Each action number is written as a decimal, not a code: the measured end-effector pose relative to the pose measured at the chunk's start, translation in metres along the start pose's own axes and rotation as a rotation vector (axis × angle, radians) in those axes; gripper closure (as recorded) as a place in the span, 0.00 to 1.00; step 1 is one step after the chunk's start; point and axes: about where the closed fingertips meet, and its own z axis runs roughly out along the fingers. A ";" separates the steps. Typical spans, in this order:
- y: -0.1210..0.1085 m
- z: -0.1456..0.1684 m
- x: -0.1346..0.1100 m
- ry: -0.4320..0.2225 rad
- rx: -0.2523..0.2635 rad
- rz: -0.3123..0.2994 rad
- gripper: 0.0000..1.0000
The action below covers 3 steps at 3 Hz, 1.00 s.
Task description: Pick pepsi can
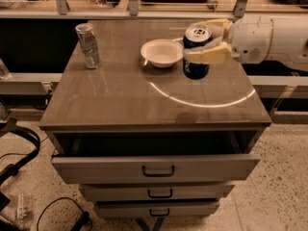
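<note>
The pepsi can (195, 67) is blue with a silver top. It is upright between the fingers of my gripper (195, 41), which reaches in from the right and is shut on it. One cream finger (208, 55) crosses the can's front, the other runs behind its top. The can appears to hang a little above the grey cabinet top (144, 100), just right of a white bowl (162, 52).
A slimmer silver-grey can (88, 45) stands at the back left of the cabinet top. The top drawer (154, 166) is pulled open, with two shut drawers below it. Cables (19, 148) lie on the floor at the left. Shelving runs along the back.
</note>
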 end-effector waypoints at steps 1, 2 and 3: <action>0.013 0.014 -0.032 0.002 -0.018 -0.041 1.00; 0.027 0.021 -0.065 -0.001 -0.033 -0.092 1.00; 0.033 0.021 -0.073 -0.008 -0.051 -0.105 1.00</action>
